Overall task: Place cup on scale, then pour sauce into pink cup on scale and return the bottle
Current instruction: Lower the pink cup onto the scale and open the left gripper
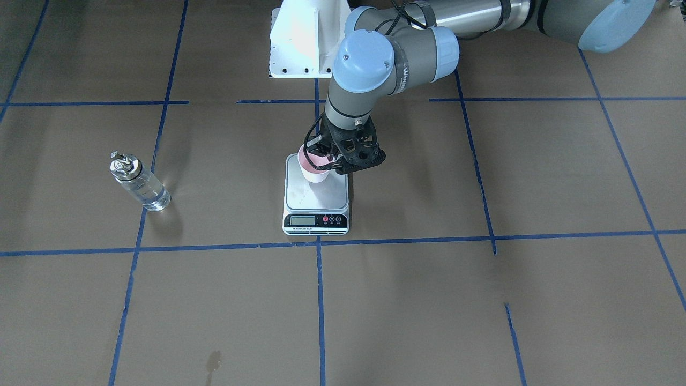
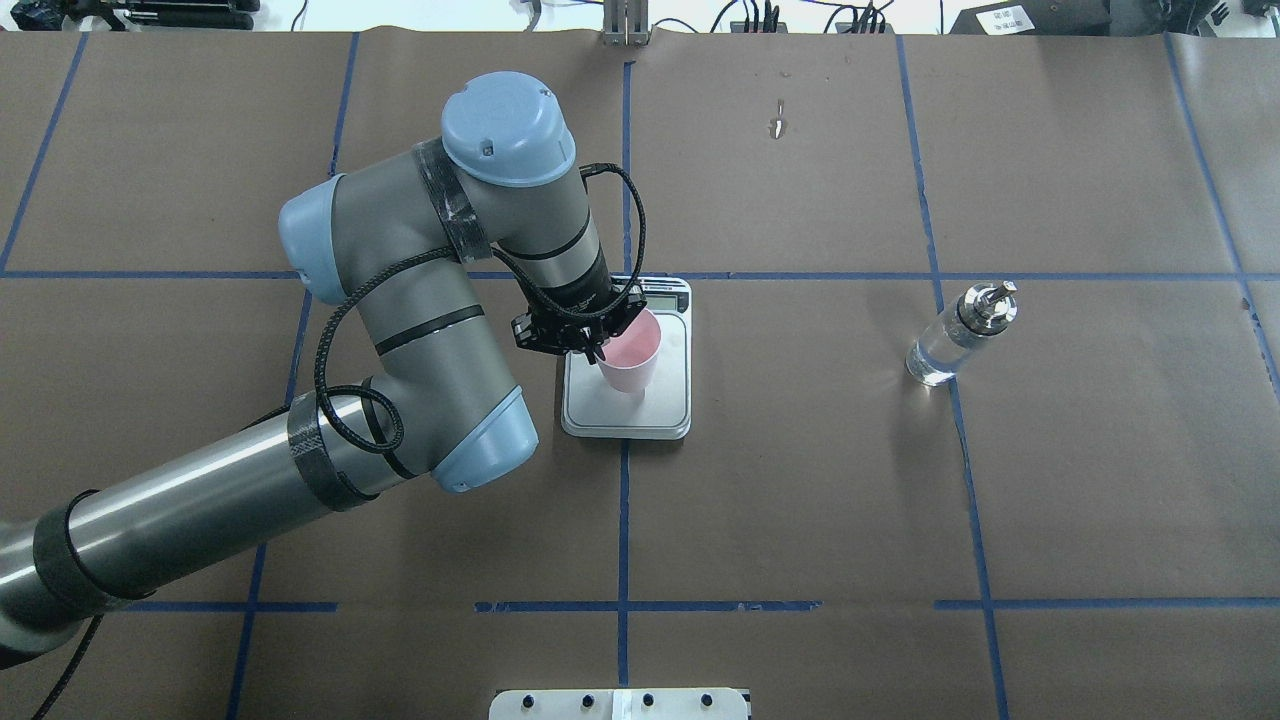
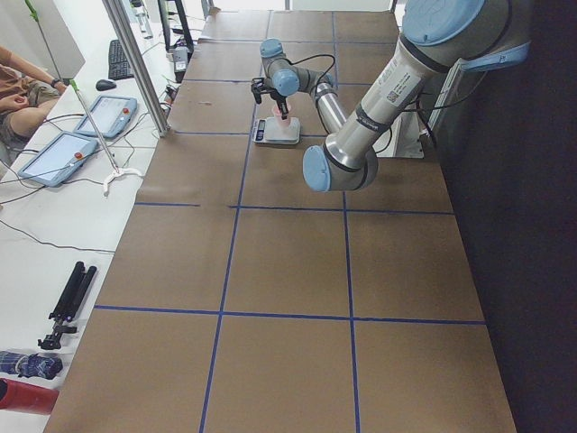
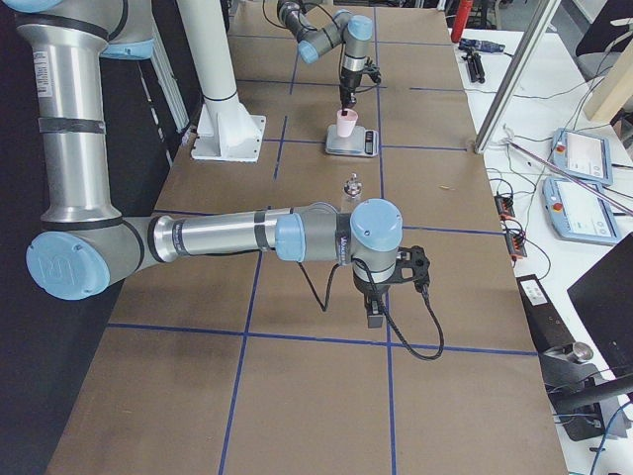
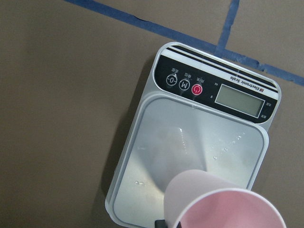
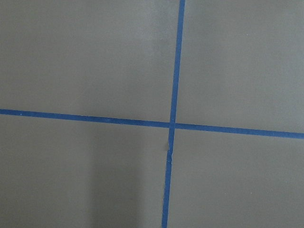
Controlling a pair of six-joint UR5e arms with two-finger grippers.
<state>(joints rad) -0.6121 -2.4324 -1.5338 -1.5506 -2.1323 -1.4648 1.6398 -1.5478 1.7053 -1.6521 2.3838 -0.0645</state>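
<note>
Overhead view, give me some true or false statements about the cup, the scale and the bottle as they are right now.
1. The left gripper grips the cup by its rim over the scale. True.
2. The bottle lies on its side on the scale. False: it stands upright on the table, apart from the scale, on the robot's right.
3. The right gripper holds the bottle. False: it hangs over bare table, and nothing touches the bottle.
4. The scale's display is on the side away from the robot. True.
</note>
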